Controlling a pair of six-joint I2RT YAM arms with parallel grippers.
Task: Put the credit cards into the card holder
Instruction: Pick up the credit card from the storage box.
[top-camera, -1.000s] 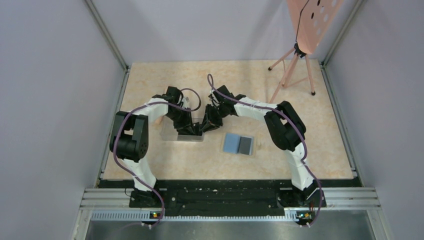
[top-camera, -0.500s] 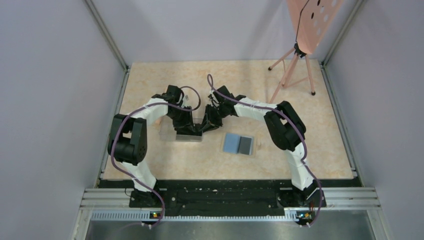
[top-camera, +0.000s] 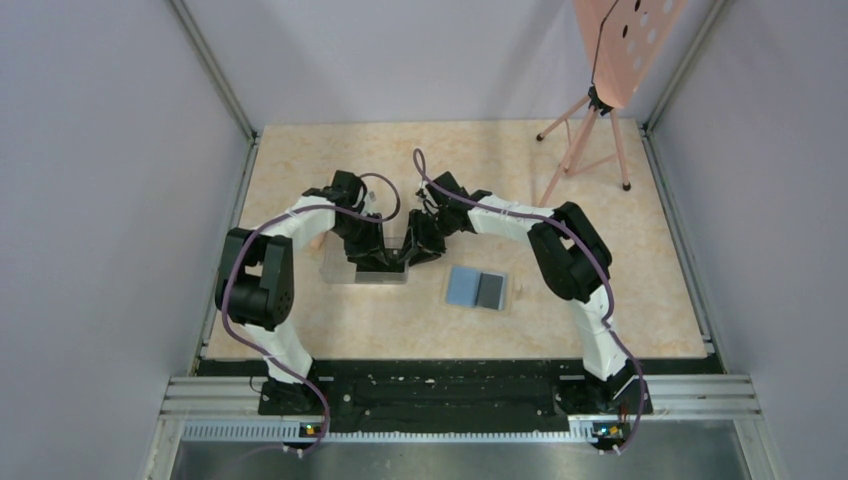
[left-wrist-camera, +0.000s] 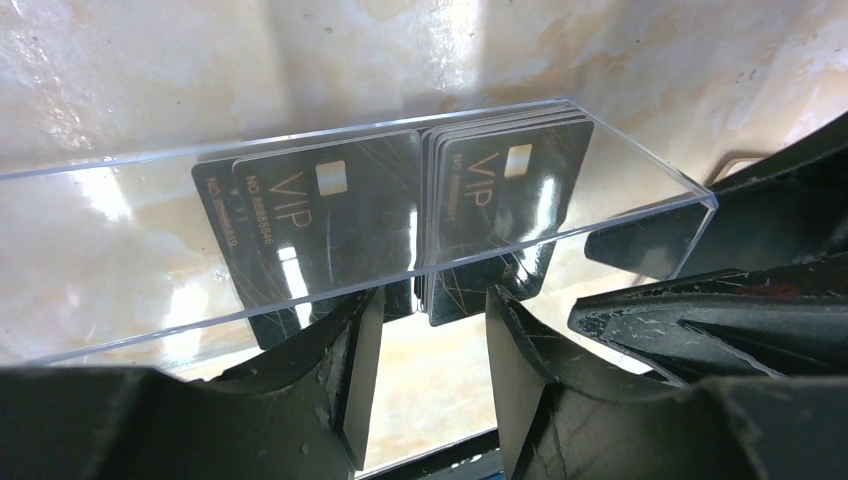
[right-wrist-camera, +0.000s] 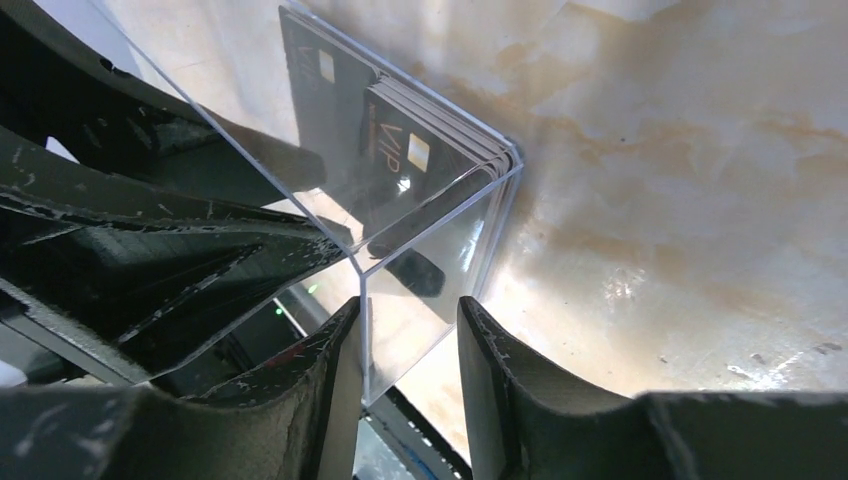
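Observation:
Several black credit cards marked VIP (left-wrist-camera: 505, 195) stand in a clear plastic box (top-camera: 362, 270), a stack at its right end and a couple (left-wrist-camera: 320, 215) further left; the stack also shows in the right wrist view (right-wrist-camera: 415, 165). The card holder (top-camera: 477, 288) lies open to the right of the box, grey-blue inside, with a dark rectangle on its right half. My left gripper (left-wrist-camera: 428, 370) is open and empty over the box's near wall. My right gripper (right-wrist-camera: 410, 380) is open, its jaws astride the box's end wall (right-wrist-camera: 430, 290).
A pink perforated board on a tripod (top-camera: 590, 130) stands at the back right. Grey walls close the table on three sides. The two arms meet over the box, fingers close together.
My left arm's elbow has shifted slightly left. Both grippers stay at the clear box, barely moved.

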